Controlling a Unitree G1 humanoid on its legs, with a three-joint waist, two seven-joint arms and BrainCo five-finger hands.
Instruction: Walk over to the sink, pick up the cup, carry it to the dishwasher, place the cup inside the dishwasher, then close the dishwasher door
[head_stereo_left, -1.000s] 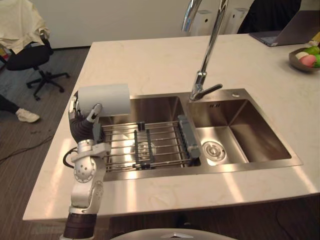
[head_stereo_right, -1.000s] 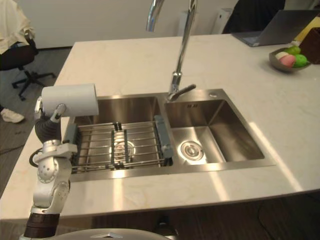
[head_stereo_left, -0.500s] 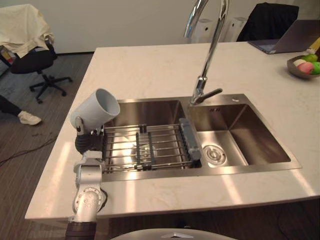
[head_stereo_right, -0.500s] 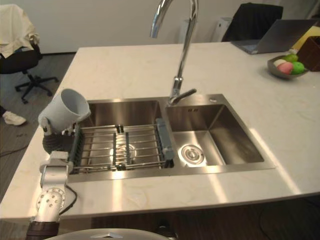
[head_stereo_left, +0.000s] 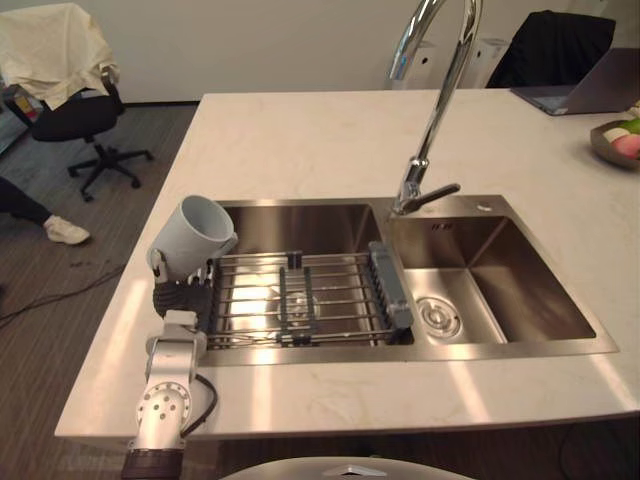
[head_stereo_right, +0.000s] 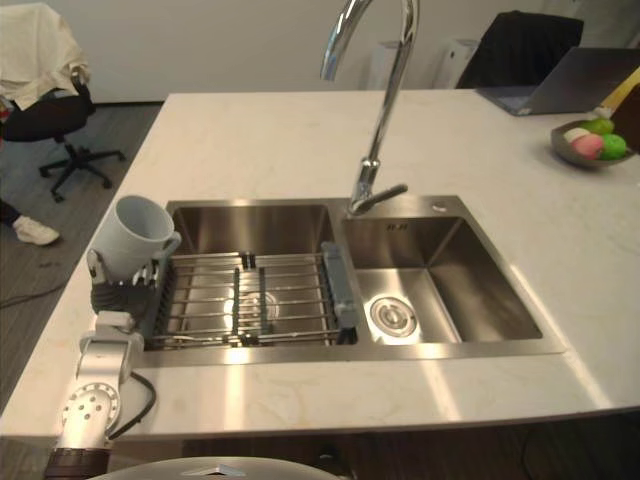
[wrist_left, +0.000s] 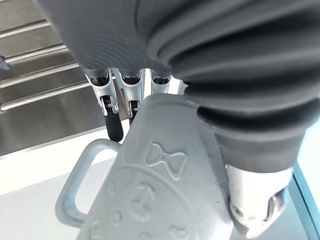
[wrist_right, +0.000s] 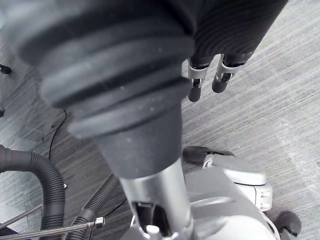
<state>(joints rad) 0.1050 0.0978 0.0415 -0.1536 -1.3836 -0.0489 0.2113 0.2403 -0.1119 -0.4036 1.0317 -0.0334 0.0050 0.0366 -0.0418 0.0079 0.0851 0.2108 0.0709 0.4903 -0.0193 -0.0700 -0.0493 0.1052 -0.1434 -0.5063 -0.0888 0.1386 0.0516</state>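
Cup (head_stereo_left: 200, 228): pale grey, with its handle on the sink side, held in my left hand (head_stereo_left: 180, 292). The fingers (wrist_left: 114, 125) curl round its wall with the thumb opposite. Over the last second it has turned from lying side-on, wall towards me, to mouth tipped up and open to the head camera. It also sits lower in the frame, though the whole view has shifted, so part of that drop is camera motion. The wire rack (head_stereo_left: 330, 300) lies just beside the hand on its right, and the cup looks clear of it. Past the rack are the sink (head_stereo_left: 545, 345) and the faucet (head_stereo_left: 435, 120). I judge the pick-up complete and the carry to the dishwasher next. My right hand (wrist_right: 196, 82) hangs over the floor, its fingers apparently relaxed and empty.
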